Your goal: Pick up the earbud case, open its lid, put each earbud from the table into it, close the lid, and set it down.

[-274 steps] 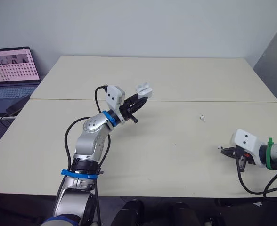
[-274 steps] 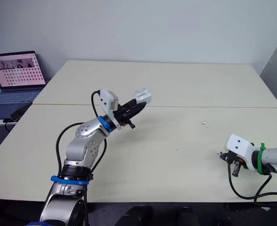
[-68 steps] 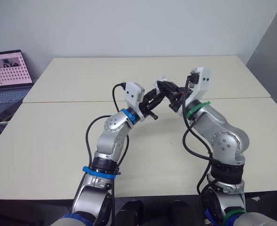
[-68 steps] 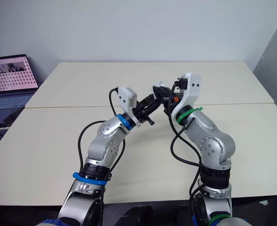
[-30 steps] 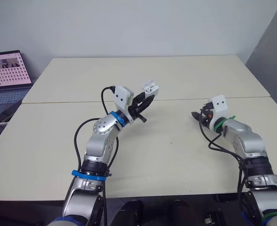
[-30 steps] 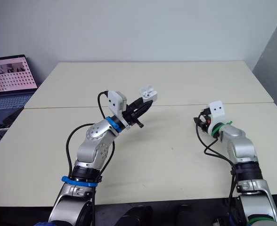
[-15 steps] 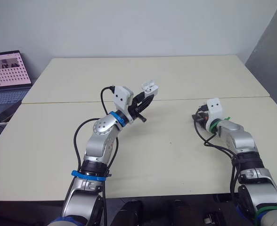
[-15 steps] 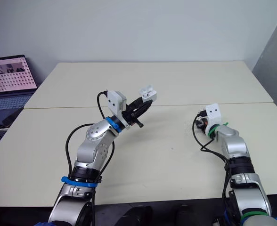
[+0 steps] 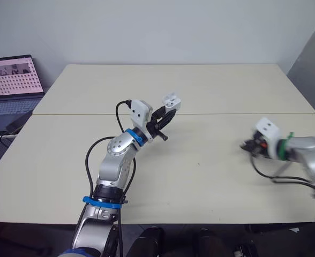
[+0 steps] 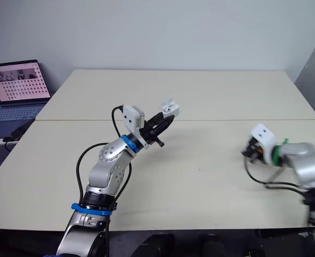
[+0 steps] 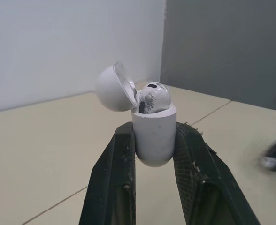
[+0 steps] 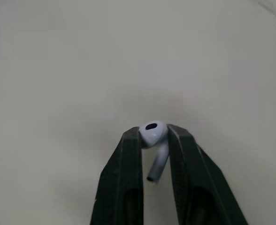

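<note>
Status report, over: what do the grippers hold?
Left gripper shut on white plastic earbud case, lid open, one earbud inside. Right gripper shut on second white earbud. Nothing between them.

Bare desk between the arms.
The desk (image 9: pixel 200 182) lies open between the left pincer (image 9: pixel 168 108), holding the earbud case (image 9: pixel 171 99) aloft, and the right pincer (image 12: pixel 153 135); a laptop (image 9: pixel 13 80) stands well apart, far left.

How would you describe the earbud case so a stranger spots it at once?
Over the cream table, follow the robot's left arm to its jaws. They hold up the earbud case: small, white, lid flipped open with one earbud seated inside, unlike the bare earbud pinched in the right jaws.
</note>
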Robot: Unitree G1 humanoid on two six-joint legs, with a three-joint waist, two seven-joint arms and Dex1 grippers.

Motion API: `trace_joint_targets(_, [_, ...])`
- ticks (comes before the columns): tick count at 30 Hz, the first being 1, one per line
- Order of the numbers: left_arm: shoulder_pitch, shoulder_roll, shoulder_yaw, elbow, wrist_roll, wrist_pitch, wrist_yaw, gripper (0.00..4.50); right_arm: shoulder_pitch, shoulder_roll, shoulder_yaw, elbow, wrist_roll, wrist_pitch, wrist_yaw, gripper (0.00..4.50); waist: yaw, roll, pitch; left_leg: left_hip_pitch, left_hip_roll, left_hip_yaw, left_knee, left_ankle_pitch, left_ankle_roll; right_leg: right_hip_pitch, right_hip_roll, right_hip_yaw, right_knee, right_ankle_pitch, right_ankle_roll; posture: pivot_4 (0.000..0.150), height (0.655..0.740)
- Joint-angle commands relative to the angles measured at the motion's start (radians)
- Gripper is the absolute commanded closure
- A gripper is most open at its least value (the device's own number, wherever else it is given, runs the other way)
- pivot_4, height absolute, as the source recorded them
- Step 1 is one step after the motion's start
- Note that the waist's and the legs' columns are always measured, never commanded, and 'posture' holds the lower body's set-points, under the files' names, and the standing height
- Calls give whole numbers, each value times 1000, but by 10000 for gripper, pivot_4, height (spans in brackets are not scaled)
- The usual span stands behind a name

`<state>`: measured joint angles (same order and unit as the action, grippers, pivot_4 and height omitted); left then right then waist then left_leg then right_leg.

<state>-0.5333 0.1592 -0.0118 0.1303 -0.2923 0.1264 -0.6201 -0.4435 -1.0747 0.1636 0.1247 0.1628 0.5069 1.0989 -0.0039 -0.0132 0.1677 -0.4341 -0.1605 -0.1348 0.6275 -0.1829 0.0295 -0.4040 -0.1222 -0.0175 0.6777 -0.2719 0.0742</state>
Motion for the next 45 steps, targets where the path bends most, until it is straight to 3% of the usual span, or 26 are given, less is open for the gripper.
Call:
trace_joint_targets(1, [-16, -6, -4, -29, -5, -20, 0, 37670, 27, -131, 59, -19, -64, -175, 229, 41136, -6, -1, 1, 0, 1, 2, 0, 0, 0, 0, 0, 0, 0, 0, 0, 1500, 7400])
trace_joint_targets(4, [-19, -10, -2, -17, -3, -26, 4, 37670, 21, -167, 99, 93, -147, -311, 278, 41136, -12, -2, 1, 1, 4, 5, 1, 0, 0, 1, 0, 1, -2, -1, 2, 1500, 7400])
trace_joint_targets(9, [-17, -13, -1, -16, -1, -29, 10, 37670, -46, -102, 129, 282, -244, -450, 251, 41136, -14, -3, 1, 1, 5, 6, 1, 0, 0, 0, 0, 2, -1, 0, -1, 1500, 7400])
trace_joint_targets(22, [-14, -7, -2, -34, -5, -10, 8, 37670, 11, -90, 96, 316, -292, -516, 251, 41136, 3, -12, 0, 1, 5, 6, 3, 0, 0, 2, 0, 2, -2, 1, -1, 1500, 7400])
trace_joint_targets(26, [-16, -10, -5, -34, -5, -9, 8, 37670, 18, -84, 85, 314, -295, -508, 241, 27697, 5, -12, 0, 1, 5, 5, 3, 0, 0, 2, 0, 2, -2, 1, -1, 1500, 7400])
trace_joint_targets(37, [-15, -10, -5, -34, -6, -10, 4, 37670, 11, -96, 89, 306, -330, -509, 260, 27697, 5, -12, 0, 1, 5, 5, 3, 0, 0, 2, 0, 1, -2, 1, -1, 1500, 7400])
trace_joint_targets(45, [-9, -12, -6, -37, -7, -12, 3, 37670, -69, -112, 146, 411, -425, -744, 285, 27697, 6, -12, 0, 1, 5, 5, 3, 0, 0, 4, 0, 1, -3, 1, 0, 1500, 7400])
